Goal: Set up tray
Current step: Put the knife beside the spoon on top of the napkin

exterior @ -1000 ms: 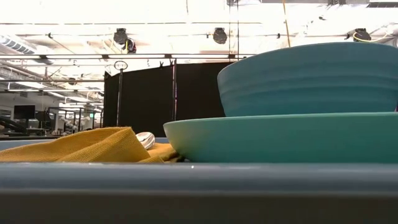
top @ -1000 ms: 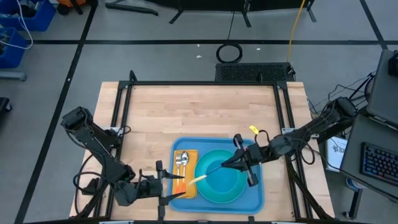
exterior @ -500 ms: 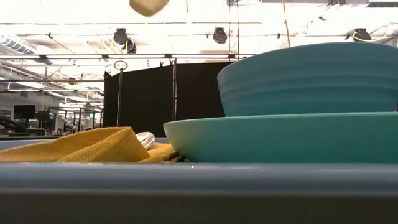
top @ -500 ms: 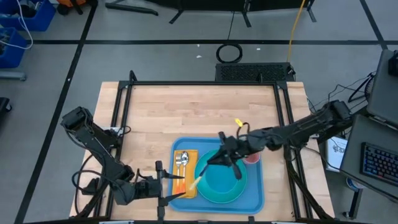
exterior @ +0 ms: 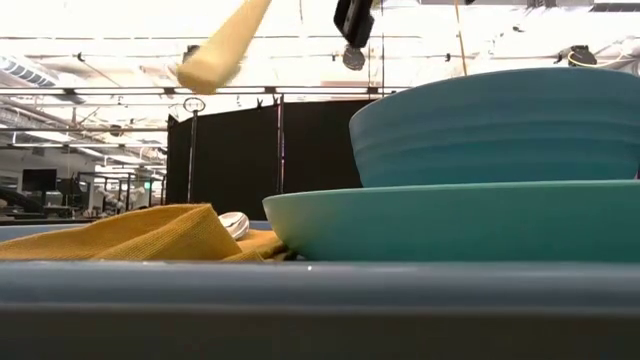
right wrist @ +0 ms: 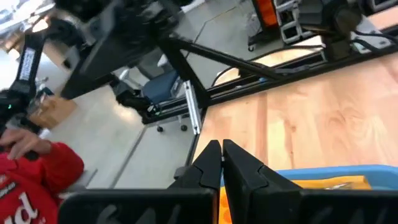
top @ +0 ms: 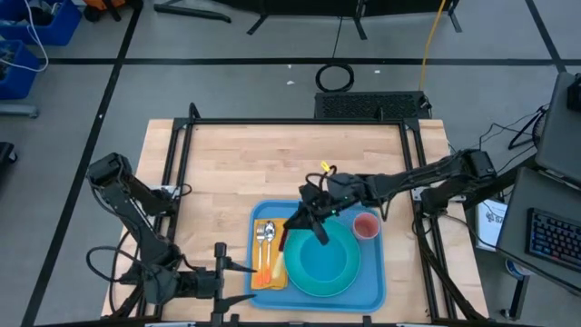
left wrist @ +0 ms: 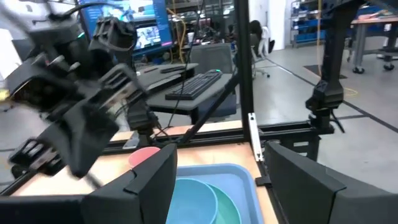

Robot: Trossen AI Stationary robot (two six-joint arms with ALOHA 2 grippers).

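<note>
The tray (top: 374,289) sits on the tabletop (top: 272,163) already holding napkin (top: 264,272), spoon (top: 269,232), plate (top: 322,268) and cup (top: 366,225); right end effector (top: 313,221), clamped on a pale utensil (exterior: 222,46), likely places it next; left end effector (top: 221,283) waits, fingers apart.

A: From above, the right pincer (top: 300,224) and its arm cover part of the plate (top: 325,265) and the tray (top: 371,289) rim behind it.

B: At table height the tray's near rim (exterior: 320,300) is a blur across the bottom, the bowl (exterior: 500,125) runs off the right edge, and the napkin (exterior: 130,235) hides most of the spoon (exterior: 234,224).

A: The yellow tool (exterior: 222,45) is cut off at the top.
</note>
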